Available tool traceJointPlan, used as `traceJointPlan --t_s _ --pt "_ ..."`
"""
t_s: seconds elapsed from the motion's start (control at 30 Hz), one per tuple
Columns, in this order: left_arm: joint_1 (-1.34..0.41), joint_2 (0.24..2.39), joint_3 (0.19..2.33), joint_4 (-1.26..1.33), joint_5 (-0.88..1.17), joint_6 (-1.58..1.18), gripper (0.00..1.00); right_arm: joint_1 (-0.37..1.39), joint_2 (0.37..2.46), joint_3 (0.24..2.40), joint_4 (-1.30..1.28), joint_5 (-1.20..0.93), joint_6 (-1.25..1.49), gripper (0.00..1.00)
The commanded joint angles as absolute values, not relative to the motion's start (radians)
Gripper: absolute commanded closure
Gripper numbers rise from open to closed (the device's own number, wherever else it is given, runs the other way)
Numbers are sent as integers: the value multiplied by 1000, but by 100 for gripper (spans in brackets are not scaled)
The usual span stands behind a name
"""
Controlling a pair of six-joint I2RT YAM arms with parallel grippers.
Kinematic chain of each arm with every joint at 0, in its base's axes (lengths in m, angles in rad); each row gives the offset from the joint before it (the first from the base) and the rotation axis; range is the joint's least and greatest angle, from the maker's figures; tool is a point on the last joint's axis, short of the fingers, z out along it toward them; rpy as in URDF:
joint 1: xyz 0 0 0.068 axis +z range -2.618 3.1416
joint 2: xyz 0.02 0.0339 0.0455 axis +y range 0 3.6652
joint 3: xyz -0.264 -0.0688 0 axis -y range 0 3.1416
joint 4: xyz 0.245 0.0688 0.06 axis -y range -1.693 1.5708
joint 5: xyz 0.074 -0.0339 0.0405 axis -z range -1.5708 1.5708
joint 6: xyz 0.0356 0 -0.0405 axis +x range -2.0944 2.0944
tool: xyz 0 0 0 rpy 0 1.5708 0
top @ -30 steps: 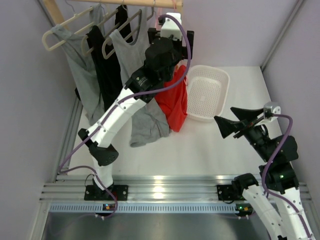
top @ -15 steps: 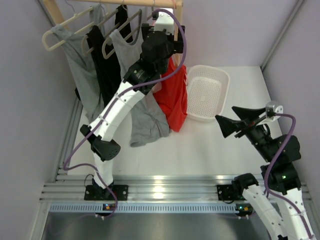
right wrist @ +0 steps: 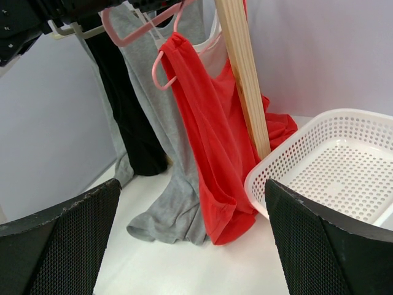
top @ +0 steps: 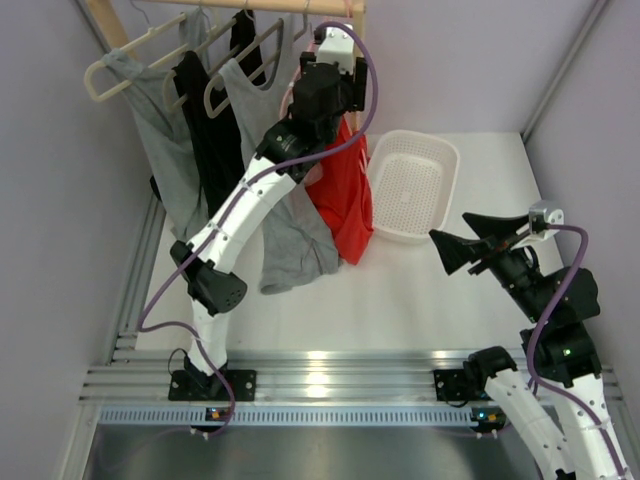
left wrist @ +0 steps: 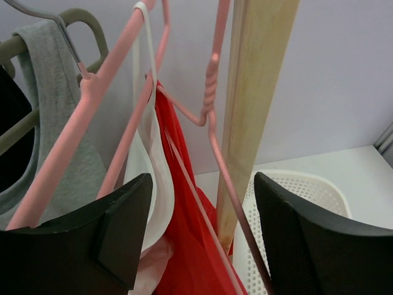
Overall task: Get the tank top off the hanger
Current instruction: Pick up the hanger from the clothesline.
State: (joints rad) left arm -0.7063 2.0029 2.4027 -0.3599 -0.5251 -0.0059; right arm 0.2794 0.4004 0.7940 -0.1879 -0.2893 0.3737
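Note:
A red tank top point(top: 347, 195) hangs from a thin pink hanger point(left wrist: 209, 101) on the wooden rail, next to the upright wooden post point(left wrist: 255, 92). In the right wrist view the red tank top point(right wrist: 209, 123) drapes down to the table. My left gripper point(left wrist: 202, 196) is raised to the hanger's neck, open, with the pink wires and red fabric point(left wrist: 184, 246) between its jaws but not pinched. A white strap point(left wrist: 150, 153) hangs on the same pink hanger. My right gripper point(right wrist: 191, 190) hovers open and empty high over the table, right of the clothes.
A white perforated basket point(top: 440, 150) sits on the table right of the post. Left of the red top hang a grey tank top point(top: 290, 230), a black one point(top: 210, 140) and another grey one point(top: 165, 150) on beige hangers.
My left arm has lowered and moved back toward the rail, bringing its jaws around the pink hanger's neck; the jaws have narrowed a little. The right arm has barely moved.

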Motion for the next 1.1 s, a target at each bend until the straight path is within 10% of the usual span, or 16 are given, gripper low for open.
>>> traceJointPlan --t_s 0.0,0.5,0.67,0.8,1.07 --pt "-683 1999 2407 -337 -492 -31 30 287 405 839 -195 -285 365 1" --pt "-647 1962 2390 -322 -517 -63 53 287 407 836 -195 -288 365 1" --pt "-641 1954 2388 -319 -486 -89 68 287 405 833 -195 -290 365 1" --pt "-641 1948 2388 -308 -476 -87 100 287 403 830 -195 -290 367 1" --pt "-640 1922 2387 -293 -423 -81 100 285 397 825 -195 -291 367 1"
